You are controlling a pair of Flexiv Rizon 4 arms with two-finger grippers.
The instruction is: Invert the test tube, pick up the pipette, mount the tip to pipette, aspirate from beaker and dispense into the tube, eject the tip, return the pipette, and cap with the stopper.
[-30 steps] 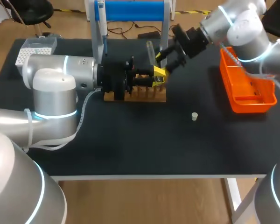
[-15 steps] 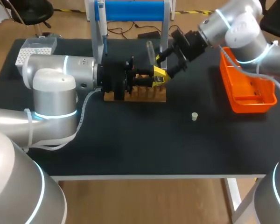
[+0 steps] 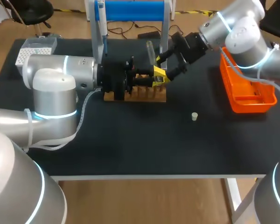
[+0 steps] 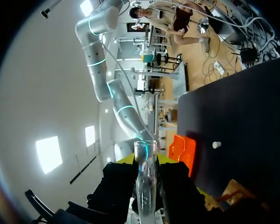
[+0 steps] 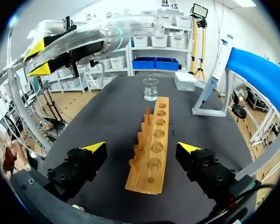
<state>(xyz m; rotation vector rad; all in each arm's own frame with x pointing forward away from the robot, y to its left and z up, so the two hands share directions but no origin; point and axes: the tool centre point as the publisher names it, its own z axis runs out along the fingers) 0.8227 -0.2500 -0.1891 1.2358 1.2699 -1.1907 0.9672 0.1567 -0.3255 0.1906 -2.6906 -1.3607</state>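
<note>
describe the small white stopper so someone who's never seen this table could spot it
On the black table, find the wooden rack near the middle and the orange tray at the right side. The stopper sits alone on bare tabletop between them, nearer the front edge. It is the only tiny white plug there, touching nothing.

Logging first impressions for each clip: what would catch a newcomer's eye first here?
First, the clear glass test tube clamped in the left tool, over the slotted wooden rack at the table's back middle. Next, the right tool, open, close beside the tube, and the bright orange plastic tray near the table's right edge.
</note>
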